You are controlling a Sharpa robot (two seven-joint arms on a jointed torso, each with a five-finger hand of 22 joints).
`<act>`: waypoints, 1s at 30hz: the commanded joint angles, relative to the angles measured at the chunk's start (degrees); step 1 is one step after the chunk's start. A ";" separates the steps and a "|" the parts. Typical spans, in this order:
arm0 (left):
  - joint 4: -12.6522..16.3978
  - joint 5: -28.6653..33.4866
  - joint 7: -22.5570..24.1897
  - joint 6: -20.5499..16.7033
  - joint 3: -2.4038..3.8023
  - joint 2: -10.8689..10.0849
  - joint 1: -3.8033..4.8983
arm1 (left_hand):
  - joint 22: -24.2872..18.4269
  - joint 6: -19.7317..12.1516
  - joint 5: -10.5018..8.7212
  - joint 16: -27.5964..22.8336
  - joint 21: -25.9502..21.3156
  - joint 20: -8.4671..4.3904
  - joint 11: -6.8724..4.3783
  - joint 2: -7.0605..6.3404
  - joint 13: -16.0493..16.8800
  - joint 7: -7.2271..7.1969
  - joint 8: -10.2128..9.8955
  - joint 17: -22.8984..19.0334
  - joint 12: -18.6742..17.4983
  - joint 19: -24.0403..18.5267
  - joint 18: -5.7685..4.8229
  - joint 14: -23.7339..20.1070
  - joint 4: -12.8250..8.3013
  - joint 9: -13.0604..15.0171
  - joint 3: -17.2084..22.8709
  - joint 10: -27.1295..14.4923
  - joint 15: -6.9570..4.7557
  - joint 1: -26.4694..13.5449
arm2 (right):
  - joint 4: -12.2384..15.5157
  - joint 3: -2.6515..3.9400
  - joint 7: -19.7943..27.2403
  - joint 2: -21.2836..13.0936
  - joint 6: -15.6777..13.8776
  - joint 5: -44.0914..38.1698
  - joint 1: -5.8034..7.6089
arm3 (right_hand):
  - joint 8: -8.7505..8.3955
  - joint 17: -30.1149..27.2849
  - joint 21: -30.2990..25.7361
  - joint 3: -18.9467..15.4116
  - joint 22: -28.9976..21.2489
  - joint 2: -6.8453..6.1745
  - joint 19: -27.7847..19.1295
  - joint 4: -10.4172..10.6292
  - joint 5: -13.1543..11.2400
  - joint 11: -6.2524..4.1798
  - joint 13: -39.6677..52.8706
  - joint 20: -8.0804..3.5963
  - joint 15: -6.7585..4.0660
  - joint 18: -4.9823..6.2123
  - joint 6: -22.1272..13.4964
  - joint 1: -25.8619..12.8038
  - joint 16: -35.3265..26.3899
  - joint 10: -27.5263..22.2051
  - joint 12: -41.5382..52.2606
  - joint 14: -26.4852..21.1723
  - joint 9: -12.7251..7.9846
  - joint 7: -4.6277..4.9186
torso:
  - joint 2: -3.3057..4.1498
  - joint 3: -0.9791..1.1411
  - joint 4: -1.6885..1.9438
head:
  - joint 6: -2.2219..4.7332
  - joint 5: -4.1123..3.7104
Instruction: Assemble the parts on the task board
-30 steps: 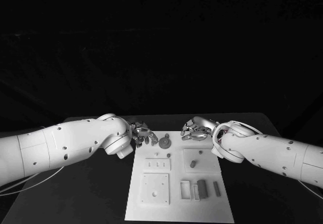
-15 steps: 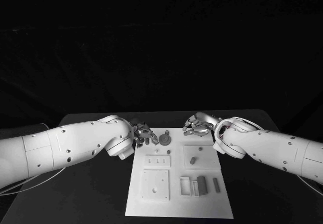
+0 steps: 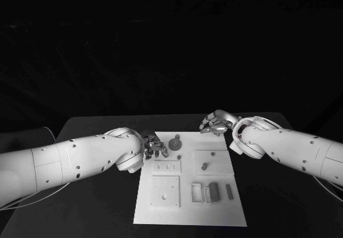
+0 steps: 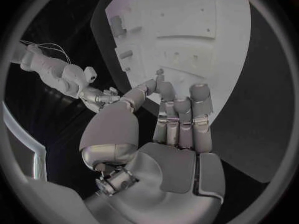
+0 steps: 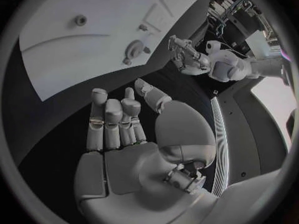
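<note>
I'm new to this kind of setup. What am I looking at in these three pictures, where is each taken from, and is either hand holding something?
A robot with two white arms works at a black table. The wide picture looks down from its head; each round one comes from a camera at a wrist, behind that arm's own hand. On the table lies a white task board carrying small grey parts and a round part at its far end. The left hand hangs over the board's far left edge, the right hand off its far right corner. The left is part closed, most likely on something; the right is part open and holds nothing.
</note>
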 commanded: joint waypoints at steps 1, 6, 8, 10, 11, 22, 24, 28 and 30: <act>0.07 -2.69 -0.36 -0.41 0.04 0.20 -0.47 | 1.40 4.10 0.38 0.37 0.32 -0.95 -0.03 0.54 0.07 -0.13 6.56 -0.04 0.35 0.72 2.16 0.76 -0.28 9.35 0.08 0.16 -1.52 0.23 | -0.10 0.21 0.43 -0.14 0.66 1.05 0.00 | -0.30 -0.08 -0.25 0.20 0.61 -0.25 -0.04 -0.03 0.26 -0.06 -0.04 -0.05 -0.32 0.84 0.74 0.14 -0.18 -0.34 -0.23 -0.14 0.06 0.96 | 0.02 0.04 -0.02 | -0.47 -0.06; -0.09 -2.98 -0.43 -0.12 0.04 0.08 -1.26 | 1.39 4.06 0.38 0.39 0.38 -0.96 -0.03 0.45 0.08 -0.13 6.57 -0.07 0.37 0.71 2.15 0.75 -0.29 9.38 0.08 0.13 -1.53 0.16 | -0.10 0.59 0.45 -0.29 0.62 1.33 0.12 | -0.31 -0.08 -0.25 0.20 0.61 -0.26 -0.04 -0.02 0.30 -0.06 -0.03 -0.04 -0.32 0.84 0.75 0.14 -0.18 -0.34 -0.23 -0.14 0.07 0.96 | 0.03 0.01 -0.03 | -0.88 -0.22; -0.29 -3.07 -0.37 -0.23 0.04 0.06 -1.56 | 1.36 3.93 0.19 0.38 0.42 -0.96 0.00 0.32 0.09 -0.10 6.54 -0.13 0.35 0.62 2.14 0.68 -0.27 9.42 0.10 0.01 -1.52 0.07 | 0.01 0.68 0.45 -0.31 0.60 1.33 0.18 | -0.31 -0.08 -0.25 0.20 0.61 -0.25 -0.04 -0.02 0.32 -0.06 -0.03 -0.04 -0.32 0.84 0.75 0.13 -0.17 -0.34 -0.22 -0.14 0.08 0.96 | 0.02 0.04 0.01 | -1.06 -0.20; -0.37 -3.10 -0.28 -0.32 0.04 0.07 -1.72 | 1.31 3.74 -0.33 0.35 0.46 -0.96 0.06 0.20 0.11 -0.04 6.51 -0.24 0.34 0.46 2.13 0.54 -0.14 9.49 0.20 -0.17 -1.49 -0.01 | 0.05 0.76 0.46 -0.30 0.57 1.34 0.20 | -0.31 -0.08 -0.24 0.19 0.62 -0.25 -0.04 -0.02 0.34 -0.05 -0.03 -0.04 -0.32 0.84 0.75 0.13 -0.17 -0.34 -0.22 -0.14 0.08 0.96 | 0.02 0.03 0.03 | -1.26 -0.23; -0.47 -3.15 -0.15 -0.11 0.04 0.19 -1.87 | 1.27 3.43 -1.16 0.31 0.48 -0.95 0.15 -0.03 0.12 0.06 6.45 -0.41 0.30 0.20 2.12 0.34 0.06 9.58 0.35 -0.45 -1.42 -0.07 | 0.09 0.83 0.47 -0.26 0.54 1.34 0.20 | -0.32 -0.08 -0.24 0.19 0.62 -0.25 -0.04 -0.01 0.34 -0.05 -0.03 -0.04 -0.32 0.84 0.75 0.12 -0.17 -0.34 -0.22 -0.14 0.08 0.96 | 0.04 0.03 0.03 | -1.35 -0.28; -0.60 -12.30 1.03 -0.02 0.05 1.10 -2.78 | 1.16 2.59 -2.02 0.11 0.33 -0.78 0.47 -1.33 0.11 0.39 6.20 -0.96 0.17 -0.50 2.06 -0.27 0.83 9.76 0.44 -1.28 -1.12 -0.39 | 0.74 1.00 0.46 -0.25 0.48 1.34 0.21 | -0.36 -0.08 -0.24 0.18 0.62 -0.23 -0.03 0.00 0.41 -0.05 -0.02 -0.02 -0.33 0.84 0.72 0.09 -0.17 -0.35 -0.22 -0.16 0.11 0.97 | 0.08 -0.01 -0.06 | -1.87 -0.52; -0.63 -13.30 1.05 0.08 0.05 1.20 -2.83 | 1.16 2.60 -2.06 0.12 0.33 -0.78 0.48 -1.38 0.12 0.38 6.22 -0.98 0.18 -0.51 2.06 -0.27 0.91 9.78 0.44 -1.28 -1.11 -0.40 | 0.94 1.02 0.46 -0.30 0.41 1.34 0.21 | -0.39 -0.08 -0.24 0.17 0.61 -0.24 -0.03 0.01 0.42 -0.04 -0.02 -0.02 -0.33 0.84 0.68 0.07 -0.17 -0.36 -0.23 -0.16 0.11 0.98 | 0.08 0.00 -0.07 | -1.90 -0.57; -0.71 -14.54 0.99 0.02 0.05 1.34 -2.85 | 1.17 2.70 -2.11 0.18 0.39 -0.78 0.45 -1.42 0.14 0.35 6.29 -1.03 0.25 -0.46 2.08 -0.23 1.11 9.85 0.45 -1.21 -1.12 -0.42 | 1.05 1.07 0.47 -0.37 0.41 1.34 0.21 | -0.43 -0.08 -0.24 0.17 0.61 -0.24 -0.03 0.00 0.45 -0.03 -0.02 -0.02 -0.33 0.84 0.62 0.07 -0.17 -0.36 -0.23 -0.17 0.10 0.99 | 0.04 0.01 -0.01 | -1.92 -0.68; -0.71 -14.73 0.91 0.15 0.05 1.41 -2.87 | 1.18 2.77 -2.12 0.27 0.45 -0.77 0.43 -1.66 0.15 0.32 6.33 -1.08 0.31 -0.43 2.09 -0.19 1.38 9.91 0.38 -1.15 -1.13 -0.57 | 1.05 1.09 0.48 -0.37 0.39 1.34 0.21 | -0.46 -0.08 -0.25 0.17 0.61 -0.25 -0.03 0.00 0.47 -0.02 -0.02 -0.02 -0.33 0.84 0.59 0.07 -0.17 -0.37 -0.23 -0.18 0.10 1.00 | 0.01 0.04 -0.03 | -1.92 -0.70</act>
